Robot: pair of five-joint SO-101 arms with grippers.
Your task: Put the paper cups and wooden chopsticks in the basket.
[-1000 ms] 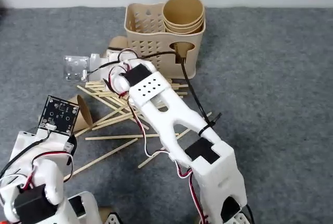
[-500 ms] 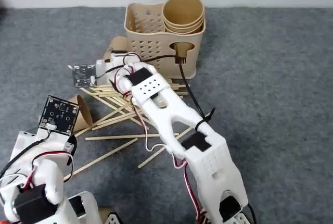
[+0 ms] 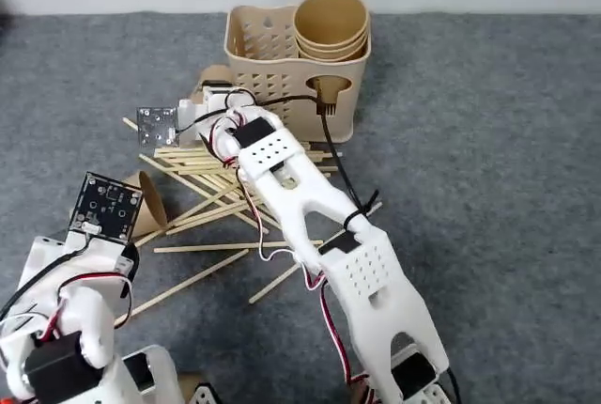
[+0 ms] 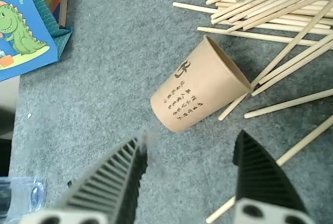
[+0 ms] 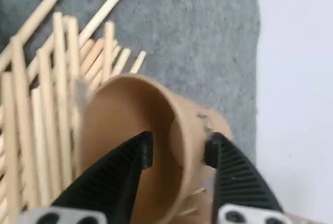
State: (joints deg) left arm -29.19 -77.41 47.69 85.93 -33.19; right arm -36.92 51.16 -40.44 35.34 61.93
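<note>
Paper cup (image 4: 200,86) lies on its side on the grey tabletop (image 3: 488,188). Its mouth is toward the chopstick pile and its base toward the left gripper (image 4: 191,146). The left gripper hangs over the cup's base end with its jaws wide apart, holding nothing and not touching the cup. In the high view this cup (image 3: 152,199) peeks out from behind the left arm's camera board, at the edge of the pile. A blue dinosaur-print box (image 4: 21,26) sits well apart from it.

Wooden chopsticks (image 3: 202,207) are scattered loose over the tabletop between the arm bases and the basket, crossing each other. They are thickest under the right arm's wrist. One or two tips touch the lying cup's rim.

The right arm stretches over the pile. The right gripper (image 5: 178,141) is at a second paper cup (image 5: 130,109), tipped over on the chopsticks' far ends. This cup is just beside the basket's front wall, on the left arm's side (image 3: 214,75). The jaws are narrowly apart and straddle the cup's wall, one inside the mouth and one outside. Can't tell if they press it.

Basket (image 3: 272,56) stands upright at the far side, beige with perforated walls. Inside, at the end on the right arm's side, is a stack of paper cups (image 3: 331,21). They are nested with mouths up, rims above the basket's rim.
</note>
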